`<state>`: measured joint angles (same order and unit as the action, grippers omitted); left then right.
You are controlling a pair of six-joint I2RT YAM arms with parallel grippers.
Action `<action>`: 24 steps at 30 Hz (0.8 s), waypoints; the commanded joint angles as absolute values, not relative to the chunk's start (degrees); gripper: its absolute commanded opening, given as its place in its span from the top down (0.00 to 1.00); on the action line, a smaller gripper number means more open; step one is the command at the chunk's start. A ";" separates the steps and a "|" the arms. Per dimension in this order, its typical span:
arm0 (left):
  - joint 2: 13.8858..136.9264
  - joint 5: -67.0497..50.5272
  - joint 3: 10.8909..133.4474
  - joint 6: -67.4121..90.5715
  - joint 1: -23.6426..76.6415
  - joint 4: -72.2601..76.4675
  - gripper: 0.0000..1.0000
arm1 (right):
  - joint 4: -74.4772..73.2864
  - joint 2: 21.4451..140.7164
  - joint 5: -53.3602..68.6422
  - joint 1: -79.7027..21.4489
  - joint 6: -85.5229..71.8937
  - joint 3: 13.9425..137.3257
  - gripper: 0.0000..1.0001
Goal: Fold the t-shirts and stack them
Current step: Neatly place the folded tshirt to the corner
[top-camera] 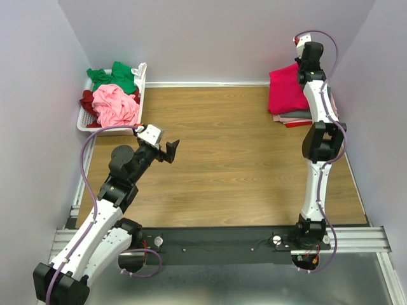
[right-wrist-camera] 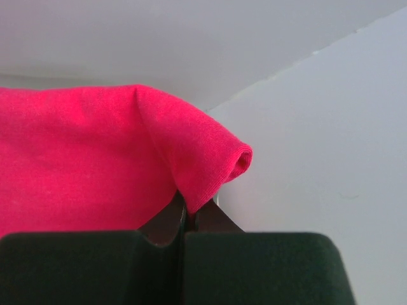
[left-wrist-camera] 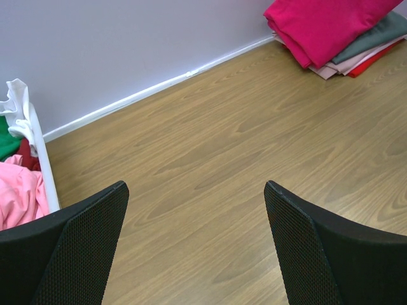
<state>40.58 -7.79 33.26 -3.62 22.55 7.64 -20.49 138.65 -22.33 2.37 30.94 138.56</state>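
The crimson-pink t-shirt (top-camera: pixel 285 89) lies folded on top of a stack at the far right, over grey (top-camera: pixel 297 115), dusty pink and red (top-camera: pixel 297 124) tees. It also shows in the left wrist view (left-wrist-camera: pixel 321 25). My right gripper (top-camera: pixel 301 65) is shut on a fold of the crimson-pink t-shirt (right-wrist-camera: pixel 191 159) at its far right corner, near the wall. My left gripper (top-camera: pixel 172 151) is open and empty above the wooden table at the left (left-wrist-camera: pixel 197 244). Green (top-camera: pixel 114 77), light pink (top-camera: pixel 116 105) and maroon (top-camera: pixel 87 101) tees lie crumpled in the basket.
The white slatted basket (top-camera: pixel 86 124) stands at the far left corner; its rim shows in the left wrist view (left-wrist-camera: pixel 44 165). Lilac walls close in the table on three sides. The wooden table (top-camera: pixel 229 159) spreads between the arms.
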 commanded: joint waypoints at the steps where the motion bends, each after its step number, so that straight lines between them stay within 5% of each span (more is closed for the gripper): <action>1: 40.61 -9.41 32.52 -4.22 22.76 9.14 0.06 | -14.94 140.89 -26.45 2.90 33.57 137.81 1.00; 5: 40.61 -9.40 32.52 -4.22 22.76 9.14 0.05 | -12.40 142.20 -28.73 2.99 36.03 137.02 0.99; 7: 40.69 -9.40 32.52 -4.22 22.76 9.14 0.05 | -8.28 143.17 -32.24 2.90 39.19 135.27 0.78; 8: 40.61 -9.32 32.52 -4.31 22.76 9.14 0.05 | -6.17 143.61 -33.91 2.99 40.77 134.31 0.53; 9: 40.61 -9.32 32.52 -4.31 22.76 9.14 0.05 | -4.06 144.14 -35.58 2.99 42.35 133.60 0.38; 12: 40.52 -9.14 32.52 -4.31 22.76 8.97 0.05 | 2.54 144.76 -40.33 2.99 45.00 130.79 0.05; 18: 40.34 -8.88 32.69 -4.22 22.76 8.88 0.05 | 0.89 138.09 -37.28 2.64 40.18 126.31 0.00; 24: 39.38 -8.61 33.13 -3.96 22.68 8.53 0.05 | -14.73 121.33 -9.85 1.76 28.84 113.07 0.00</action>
<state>40.53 -7.79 33.26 -3.62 22.63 7.62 -6.13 134.34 -29.19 2.44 37.01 118.83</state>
